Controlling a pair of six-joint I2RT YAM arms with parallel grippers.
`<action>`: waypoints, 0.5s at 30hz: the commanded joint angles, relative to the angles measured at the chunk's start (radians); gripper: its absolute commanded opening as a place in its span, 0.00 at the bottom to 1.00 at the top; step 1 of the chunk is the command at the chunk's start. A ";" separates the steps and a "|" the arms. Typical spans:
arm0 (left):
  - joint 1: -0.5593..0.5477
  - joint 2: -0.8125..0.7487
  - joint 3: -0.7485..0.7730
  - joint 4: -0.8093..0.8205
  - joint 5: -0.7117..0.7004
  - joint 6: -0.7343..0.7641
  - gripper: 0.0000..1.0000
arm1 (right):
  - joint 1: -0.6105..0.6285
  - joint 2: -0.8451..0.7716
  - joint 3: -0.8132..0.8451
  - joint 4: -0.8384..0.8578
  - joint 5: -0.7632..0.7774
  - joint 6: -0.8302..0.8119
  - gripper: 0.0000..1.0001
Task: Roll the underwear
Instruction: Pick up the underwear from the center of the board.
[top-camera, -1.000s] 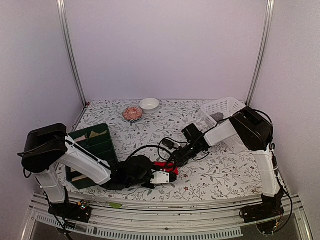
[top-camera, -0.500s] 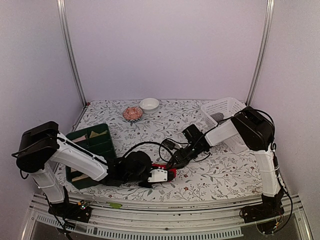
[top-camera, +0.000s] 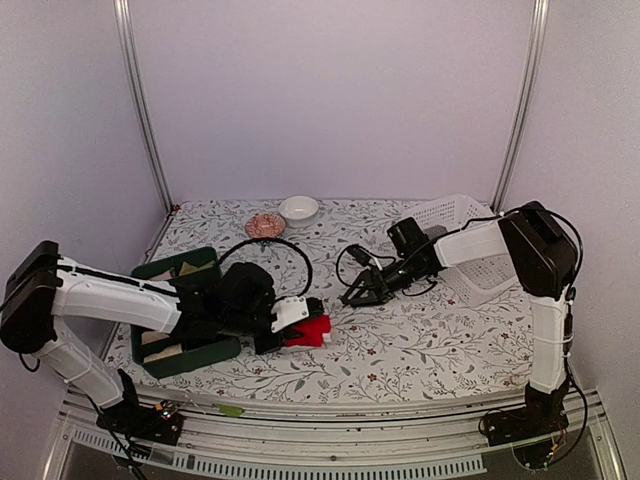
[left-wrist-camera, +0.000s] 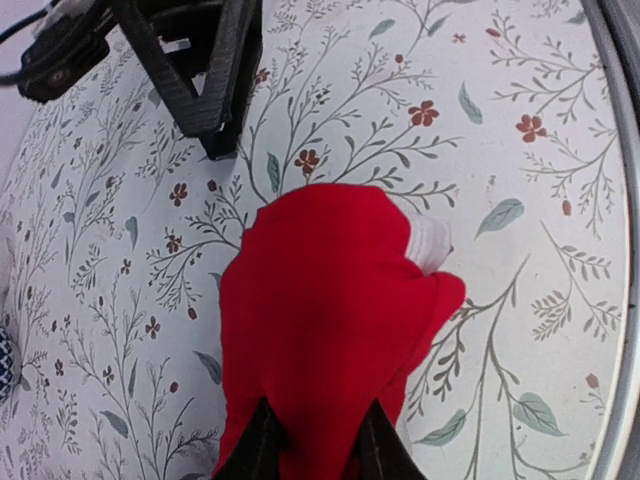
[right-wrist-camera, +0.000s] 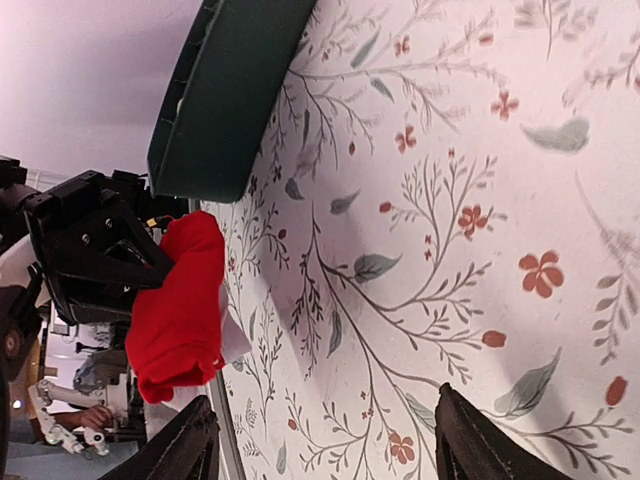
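The bright red underwear (top-camera: 313, 331) is a short bunched roll with a white tag, held just over the flowered table near the front centre. My left gripper (top-camera: 293, 322) is shut on its near end. In the left wrist view both black fingertips (left-wrist-camera: 262, 445) pinch the underwear (left-wrist-camera: 330, 310), with my left gripper (left-wrist-camera: 318, 448) at the bottom edge. My right gripper (top-camera: 362, 291) hangs open to the right of the roll, apart from it. The right wrist view shows my right gripper (right-wrist-camera: 325, 440) spread wide over bare cloth, the underwear (right-wrist-camera: 175, 310) off to the left.
A dark green compartment box (top-camera: 185, 305) sits at the left, close to my left arm. A white mesh basket (top-camera: 452, 214) stands at the back right. A white bowl (top-camera: 299, 208) and a small patterned bowl (top-camera: 265, 226) rest at the back centre.
My right gripper has let go of the red underwear, opened wide and drawn back to the right. My left gripper has closed on the roll and carried it a little to the left.
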 joint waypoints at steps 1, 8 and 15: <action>0.090 -0.150 0.056 -0.153 0.075 -0.115 0.00 | -0.012 -0.121 0.039 0.077 0.114 0.029 0.76; 0.341 -0.364 0.122 -0.444 0.196 -0.029 0.00 | -0.014 -0.162 0.055 0.121 0.129 0.052 0.83; 0.583 -0.450 0.138 -0.532 0.068 0.029 0.00 | -0.013 -0.189 0.033 0.164 0.130 0.046 0.92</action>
